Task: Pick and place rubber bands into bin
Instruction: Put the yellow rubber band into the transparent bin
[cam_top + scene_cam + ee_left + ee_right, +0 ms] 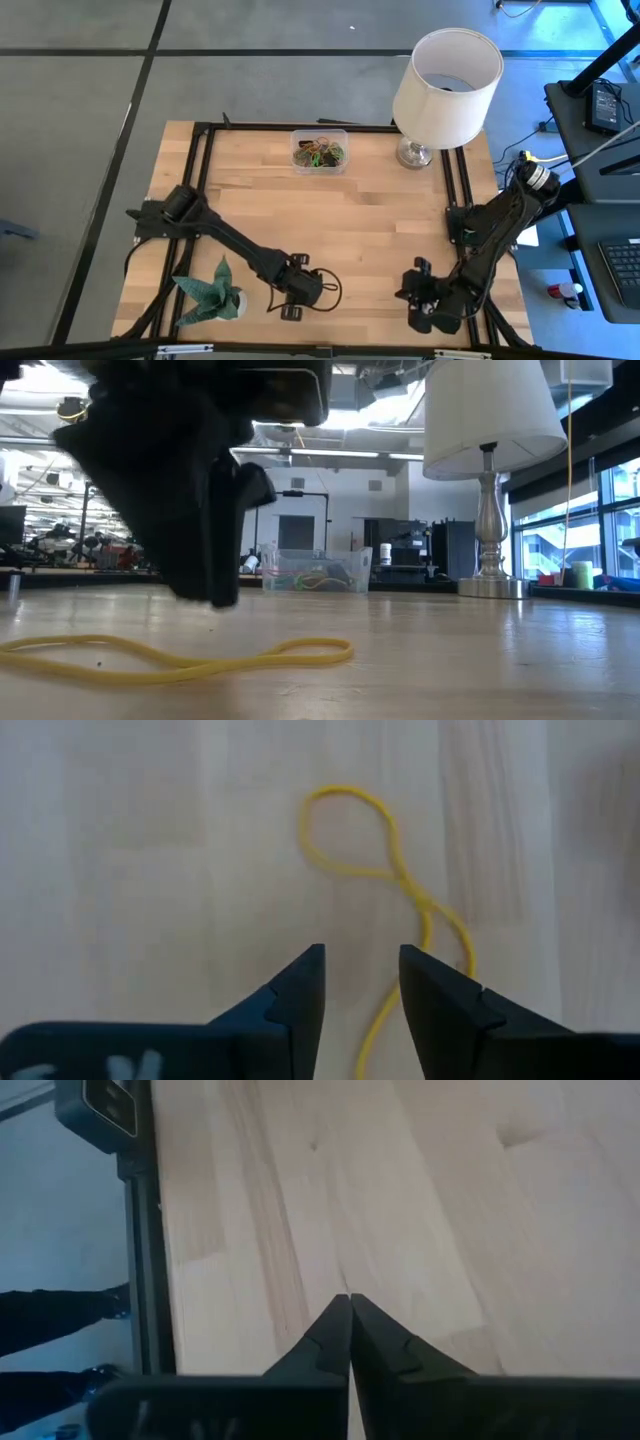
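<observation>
While its fingers stand apart above the yellow rubber band [420,910], the left claw [361,982] should straddle one strand before closing.

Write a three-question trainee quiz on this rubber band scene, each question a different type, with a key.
1. True or false: the yellow rubber band lies inside the bin.
2. Which gripper hangs over that band? A) left gripper B) right gripper
3. Fill in: the lamp stands at the table's far edge beside the ____.

Key: 1. False, it lies twisted on the table, with open fingers just short of it. 2. A; the right one sits shut over bare wood. 3. bin.
</observation>
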`<action>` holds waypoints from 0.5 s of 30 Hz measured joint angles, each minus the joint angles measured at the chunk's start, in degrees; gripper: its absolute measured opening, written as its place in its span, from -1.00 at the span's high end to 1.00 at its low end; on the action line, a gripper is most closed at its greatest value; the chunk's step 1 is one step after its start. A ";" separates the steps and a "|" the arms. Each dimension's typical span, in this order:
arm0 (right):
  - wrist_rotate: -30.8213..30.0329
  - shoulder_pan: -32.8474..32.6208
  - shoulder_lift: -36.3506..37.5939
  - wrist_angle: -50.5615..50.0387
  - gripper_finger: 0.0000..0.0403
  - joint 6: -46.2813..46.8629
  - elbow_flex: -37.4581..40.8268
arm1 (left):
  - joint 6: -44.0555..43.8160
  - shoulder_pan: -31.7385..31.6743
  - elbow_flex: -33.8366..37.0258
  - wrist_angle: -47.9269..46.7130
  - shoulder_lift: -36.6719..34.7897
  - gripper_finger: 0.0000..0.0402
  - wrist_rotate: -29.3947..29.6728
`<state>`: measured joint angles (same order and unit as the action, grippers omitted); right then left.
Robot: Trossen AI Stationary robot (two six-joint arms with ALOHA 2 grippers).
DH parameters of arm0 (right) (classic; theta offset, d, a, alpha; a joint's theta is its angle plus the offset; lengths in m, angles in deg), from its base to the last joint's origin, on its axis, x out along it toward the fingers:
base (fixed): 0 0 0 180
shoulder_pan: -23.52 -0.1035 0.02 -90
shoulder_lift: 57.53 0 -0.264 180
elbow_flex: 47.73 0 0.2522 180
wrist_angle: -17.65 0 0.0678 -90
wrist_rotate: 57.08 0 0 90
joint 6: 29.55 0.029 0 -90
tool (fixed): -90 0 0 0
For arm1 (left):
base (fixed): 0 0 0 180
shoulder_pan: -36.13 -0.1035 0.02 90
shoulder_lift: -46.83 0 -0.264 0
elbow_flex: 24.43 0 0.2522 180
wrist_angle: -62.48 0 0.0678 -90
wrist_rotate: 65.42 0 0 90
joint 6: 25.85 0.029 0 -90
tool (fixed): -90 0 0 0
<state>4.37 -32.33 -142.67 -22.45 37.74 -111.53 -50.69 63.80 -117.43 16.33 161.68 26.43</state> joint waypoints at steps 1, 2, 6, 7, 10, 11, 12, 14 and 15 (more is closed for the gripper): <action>0.00 -0.20 0.01 0.01 0.96 0.00 0.47 | 0.01 0.36 0.00 1.07 0.64 0.38 0.00; 0.00 -0.30 0.07 0.27 0.96 0.00 0.81 | 0.11 0.78 0.00 1.45 1.09 0.39 0.06; 0.04 -0.68 0.08 1.61 0.96 -0.07 1.48 | 0.64 2.18 -0.04 0.86 2.91 0.44 0.64; 0.02 -0.69 0.09 1.90 0.96 -0.09 1.47 | 0.69 2.53 -0.18 0.82 3.18 0.46 0.53; 0.02 -0.71 0.09 1.98 0.96 -0.28 1.48 | 1.76 3.64 -0.33 0.63 3.94 0.52 1.15; 0.02 -0.73 0.09 1.90 0.96 -0.31 1.48 | 2.72 4.07 -0.30 0.54 4.18 0.54 1.89; 0.02 -0.71 0.09 1.78 0.96 -0.32 1.48 | 3.35 4.45 -0.22 0.48 4.69 0.57 2.90; -0.02 -0.71 0.08 1.76 0.96 -0.74 1.47 | 3.10 5.16 -0.22 -0.38 4.97 0.65 4.65; -0.02 -0.71 0.09 1.76 0.95 -1.29 1.48 | 3.04 5.52 -0.22 -0.62 5.24 0.70 5.33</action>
<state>4.35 -33.04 -142.59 -20.69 36.45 -110.05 -47.65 69.32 -117.65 15.71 166.93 31.75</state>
